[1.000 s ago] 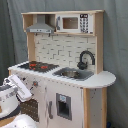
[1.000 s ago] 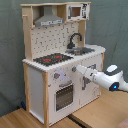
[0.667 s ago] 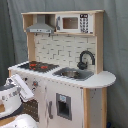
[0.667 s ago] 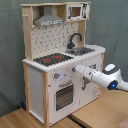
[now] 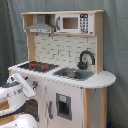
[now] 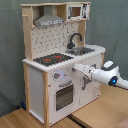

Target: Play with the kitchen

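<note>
Reaching toward the kitchen (image 6: 55, 75) front, the claw (image 6: 75, 68) hovers.

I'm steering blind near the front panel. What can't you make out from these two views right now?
- Gripper: in the second exterior view its tip blends into the kitchen front; the first exterior view shows only the arm, so finger state is unknown.
- Contact with the knobs: cannot tell touching or apart.
- Sink contents: too blurred in both exterior views.
- Oven door: partly hidden by the arm in the first exterior view.
</note>
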